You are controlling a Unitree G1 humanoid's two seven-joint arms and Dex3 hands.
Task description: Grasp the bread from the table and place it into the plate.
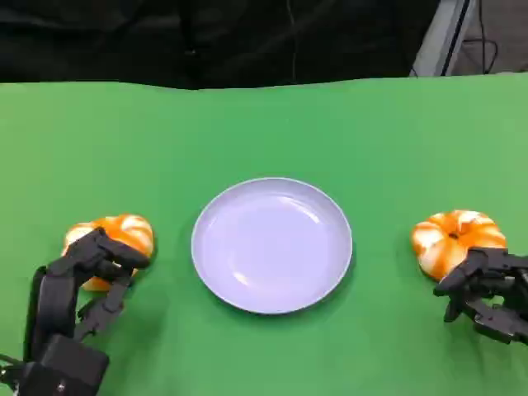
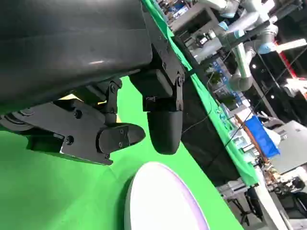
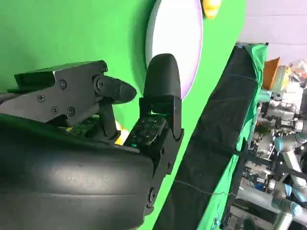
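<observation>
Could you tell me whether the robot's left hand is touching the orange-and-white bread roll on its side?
Cannot tell. In the head view the left hand overlaps the orange-and-white bread roll, but neither contact nor gap shows plainly.

A round, pale lavender plate (image 1: 272, 245) lies flat and empty at the middle of the green tabletop (image 1: 264, 124). Two round buns of bread, orange with white stripes, sit on the tabletop on either side of it, both well apart from its rim. The left bun (image 1: 120, 235) lies partly behind the fingers of the left hand (image 1: 91, 276). The right bun (image 1: 456, 239) lies just beyond the right hand (image 1: 487, 293), whose fingertips reach its near edge.
</observation>
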